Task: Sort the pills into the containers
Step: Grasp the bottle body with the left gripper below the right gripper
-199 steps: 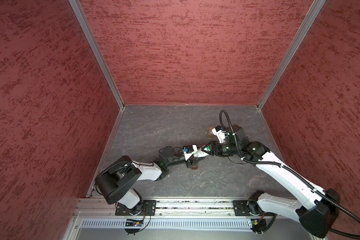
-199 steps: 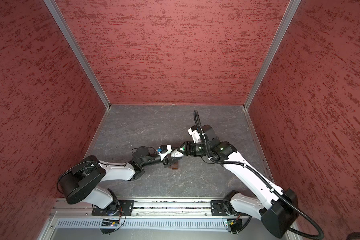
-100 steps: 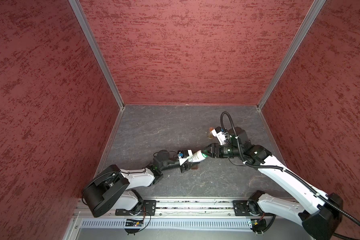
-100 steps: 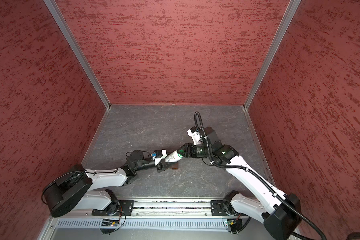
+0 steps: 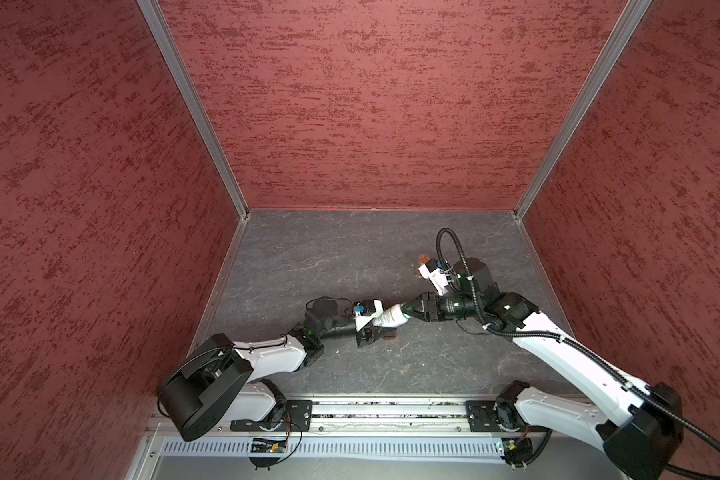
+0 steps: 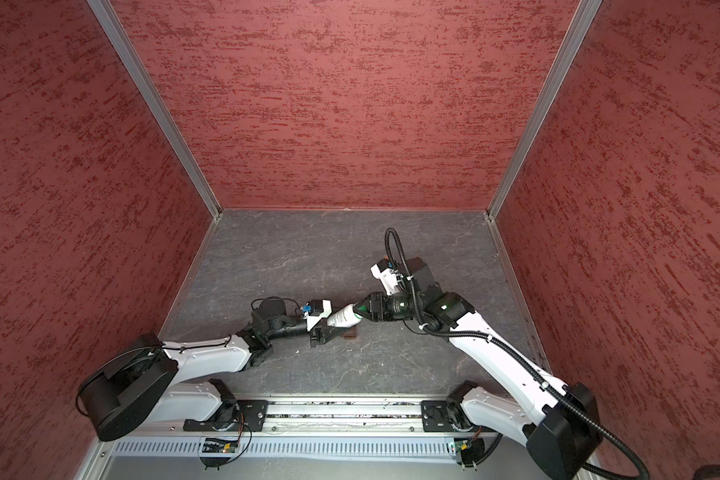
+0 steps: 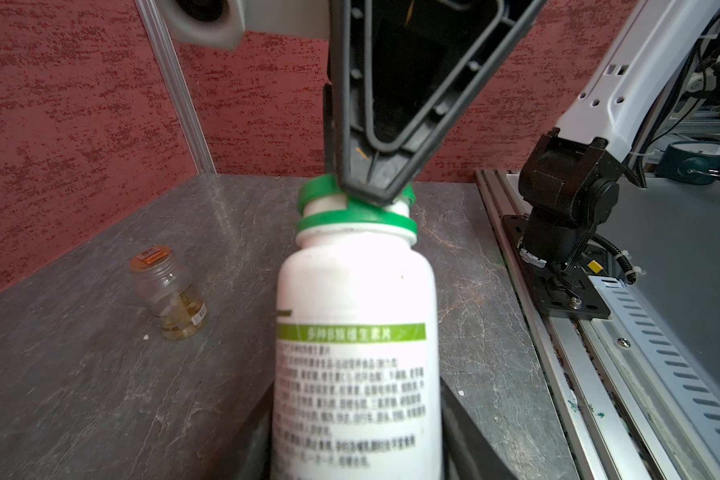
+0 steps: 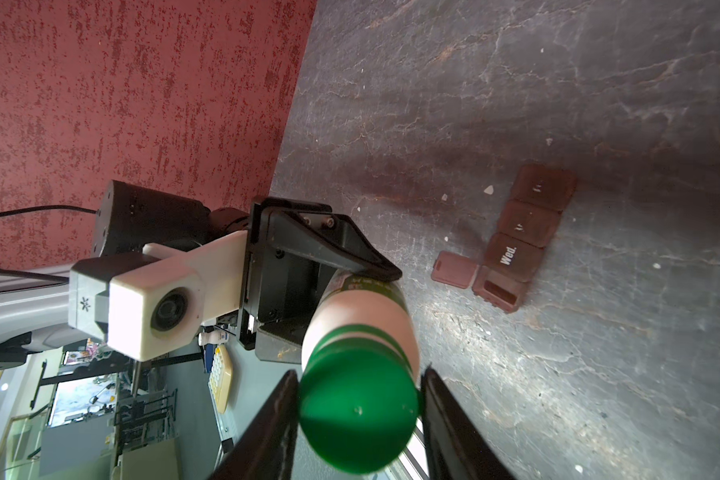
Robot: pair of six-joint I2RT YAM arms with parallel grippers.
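- We read "Wed." in white on one lid of the brown pill organizer (image 8: 512, 253); its neighbouring lids are illegible.
- The white pill bottle (image 7: 354, 291) label carries Chinese print that is too blurred for us to transcribe.
- The clear bottle (image 7: 169, 291) has an orange sticker that we cannot read.

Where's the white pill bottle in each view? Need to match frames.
Top view: white pill bottle at centre, where the arms meet.
Top view: same spot, centre.
Left wrist: close-up, label facing camera.
Right wrist: foreground, green cap toward camera.
Shared landmark: that green cap, between the right gripper's fingers.
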